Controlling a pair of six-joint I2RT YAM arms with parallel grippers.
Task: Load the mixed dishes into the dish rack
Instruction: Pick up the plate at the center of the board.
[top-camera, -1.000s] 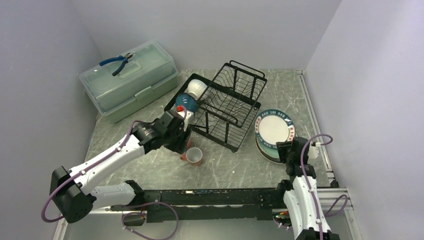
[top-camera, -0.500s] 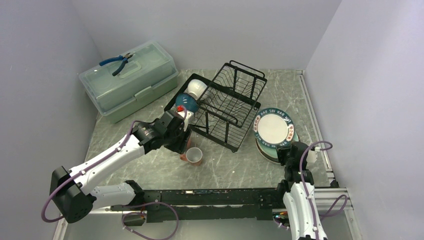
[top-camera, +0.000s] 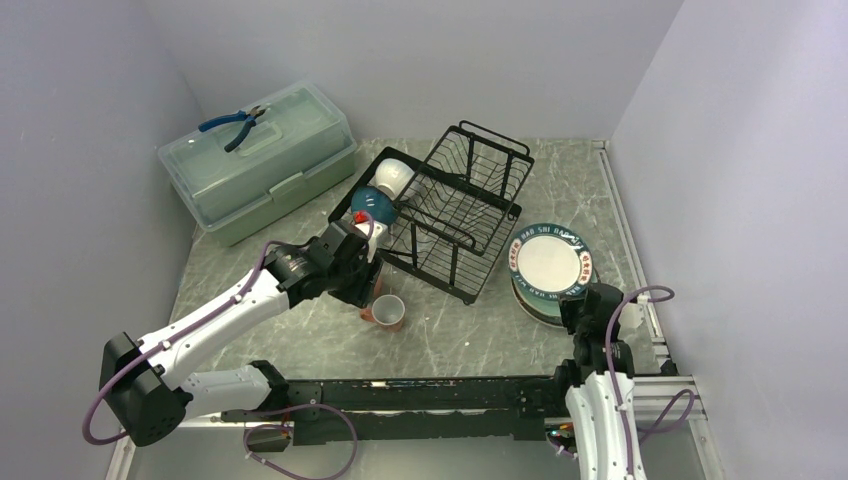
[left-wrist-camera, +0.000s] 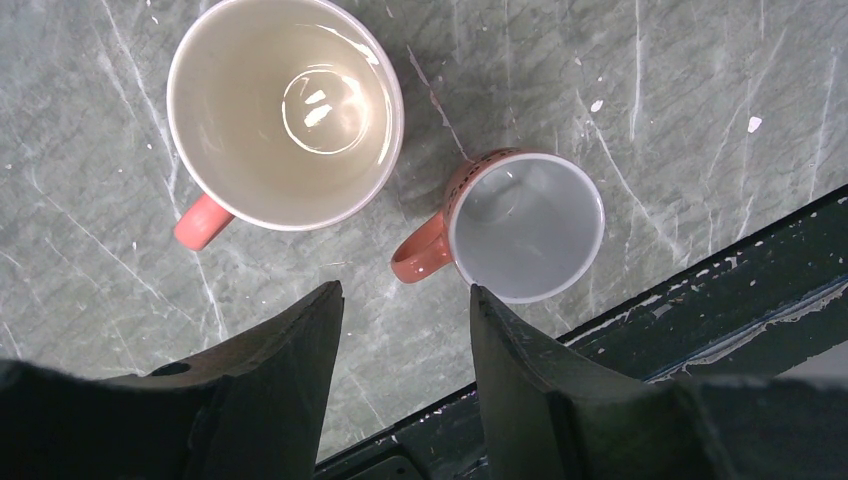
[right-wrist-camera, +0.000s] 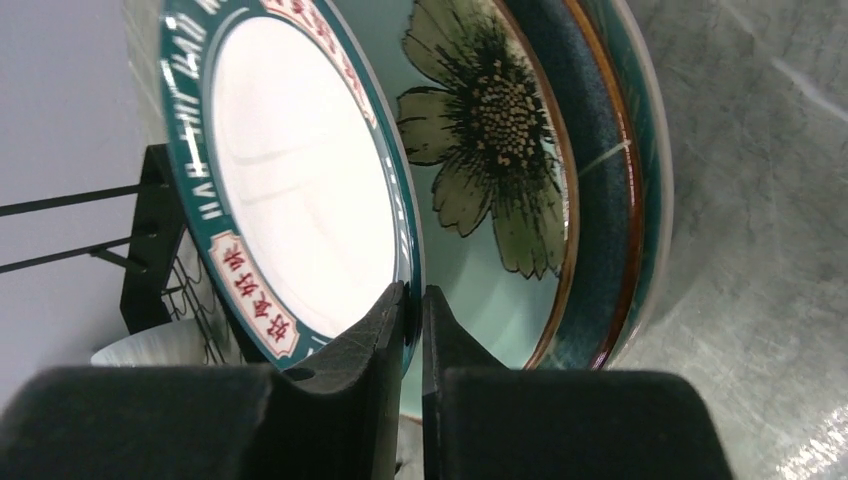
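Observation:
In the right wrist view my right gripper (right-wrist-camera: 412, 292) is shut on the near rim of the white plate with the teal lettered rim (right-wrist-camera: 300, 190). That plate tilts up off the pale green floral plate (right-wrist-camera: 490, 170), which lies on a glossy teal plate (right-wrist-camera: 600, 210). The plate stack (top-camera: 548, 270) sits right of the black wire dish rack (top-camera: 455, 205). My left gripper (left-wrist-camera: 405, 292) hangs open above two pink-handled mugs: a large one (left-wrist-camera: 285, 110) and a smaller one (left-wrist-camera: 525, 225) by its right fingertip. Only one mug (top-camera: 388, 312) shows from above.
A white bowl (top-camera: 393, 177) and a blue bowl (top-camera: 372, 203) rest at the rack's left end. A pale green lidded box (top-camera: 260, 165) with blue pliers (top-camera: 235, 125) on it stands at the back left. A black rail (top-camera: 430, 392) runs along the near table edge.
My right gripper has shut on the lettered plate's near rim and drawn back slightly toward the table's near edge, and the plate has shifted with it. The left arm has not moved.

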